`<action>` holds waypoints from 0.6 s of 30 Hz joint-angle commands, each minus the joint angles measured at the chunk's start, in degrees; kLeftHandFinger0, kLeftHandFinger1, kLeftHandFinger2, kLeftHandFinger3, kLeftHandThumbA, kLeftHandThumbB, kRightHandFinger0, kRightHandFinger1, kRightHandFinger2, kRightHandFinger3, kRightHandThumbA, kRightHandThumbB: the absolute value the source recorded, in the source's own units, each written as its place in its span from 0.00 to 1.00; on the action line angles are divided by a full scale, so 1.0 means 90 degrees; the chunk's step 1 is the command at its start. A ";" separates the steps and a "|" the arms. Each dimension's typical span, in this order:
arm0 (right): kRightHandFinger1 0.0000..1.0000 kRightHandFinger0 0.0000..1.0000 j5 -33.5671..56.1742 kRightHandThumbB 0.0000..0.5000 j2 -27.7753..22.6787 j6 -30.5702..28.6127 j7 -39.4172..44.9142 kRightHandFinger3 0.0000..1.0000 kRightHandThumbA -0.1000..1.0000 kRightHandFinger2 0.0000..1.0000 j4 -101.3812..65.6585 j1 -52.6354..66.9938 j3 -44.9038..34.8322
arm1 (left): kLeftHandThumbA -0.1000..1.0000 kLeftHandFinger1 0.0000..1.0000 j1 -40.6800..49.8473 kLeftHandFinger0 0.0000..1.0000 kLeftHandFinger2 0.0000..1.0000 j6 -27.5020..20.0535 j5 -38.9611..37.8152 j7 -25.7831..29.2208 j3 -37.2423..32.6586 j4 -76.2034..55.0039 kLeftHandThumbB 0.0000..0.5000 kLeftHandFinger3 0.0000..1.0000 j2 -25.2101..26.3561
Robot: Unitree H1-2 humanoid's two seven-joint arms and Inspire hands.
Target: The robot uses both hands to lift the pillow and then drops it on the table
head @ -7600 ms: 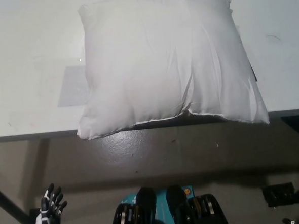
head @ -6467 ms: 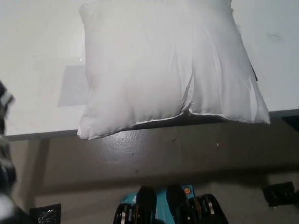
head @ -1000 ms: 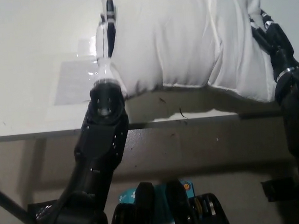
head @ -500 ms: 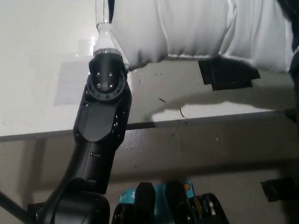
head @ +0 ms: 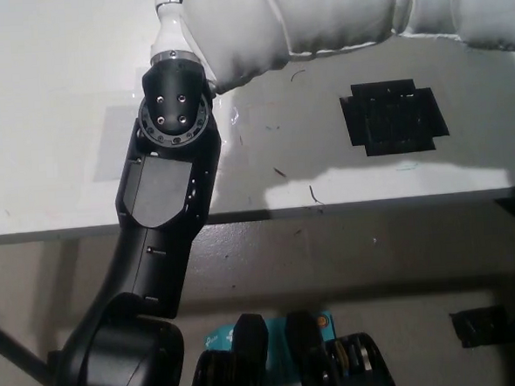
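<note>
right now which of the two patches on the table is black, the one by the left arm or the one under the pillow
The square patch below the lifted pillow is black. The patch beside the left arm is pale grey, barely darker than the table.

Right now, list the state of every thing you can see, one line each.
pillow: lifted clear of the table, its shadow cast below, top edge out of frame.
left hand: at the pillow's left edge, mostly hidden; grip cannot be told.
right hand: not in view.
black patch: flat on the table, uncovered.
table: bare where the pillow hangs above.
</note>
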 commanded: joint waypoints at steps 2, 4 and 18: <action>1.00 1.00 -0.0072 0.89 0.0068 -0.0064 0.0318 1.00 1.00 1.00 -0.0159 -0.0484 0.0367 | 1.00 1.00 -0.0663 1.00 1.00 0.0024 0.0197 -0.0305 -0.0309 -0.0484 0.46 1.00 -0.0222; 1.00 1.00 -0.0123 0.89 0.0066 -0.0087 0.0305 1.00 1.00 1.00 -0.0026 -0.0485 0.0400 | 1.00 1.00 -0.0639 1.00 1.00 0.0027 0.0222 -0.0270 -0.0305 -0.0495 0.47 1.00 -0.0214; 1.00 1.00 -0.0218 0.84 0.0062 -0.0528 0.0525 1.00 1.00 1.00 0.1454 -0.0106 0.0498 | 1.00 1.00 -0.0138 1.00 1.00 -0.0264 0.0328 -0.0137 -0.0260 0.0143 0.39 1.00 -0.0078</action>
